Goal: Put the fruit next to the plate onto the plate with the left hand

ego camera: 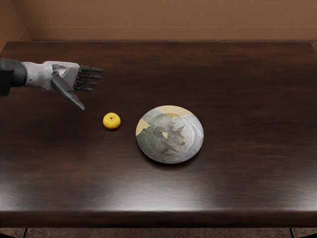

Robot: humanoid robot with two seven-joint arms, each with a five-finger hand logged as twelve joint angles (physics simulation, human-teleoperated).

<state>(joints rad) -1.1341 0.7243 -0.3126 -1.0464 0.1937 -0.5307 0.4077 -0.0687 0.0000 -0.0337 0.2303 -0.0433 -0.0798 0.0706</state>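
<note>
Dark, glossy brown wood fills your view: a broad tabletop (247,79) set against plain tan walls (173,20). Your grey and black left hand (67,79) comes in from the left edge, over the far left part of the tabletop. Its fingers (91,76) are stretched out straight and slightly spread, pointing right, with the thumb angled down toward the near side; they hold nothing. You will find the small round orange fruit (112,121) lying on the bare wood, nearer to you and to the right of the hand, clear of it. Just to the fruit's right sits the round grey-and-tan ceramic plate (195,130) with a painted leaf-like pattern. Fruit and plate are close but do not touch.
</note>
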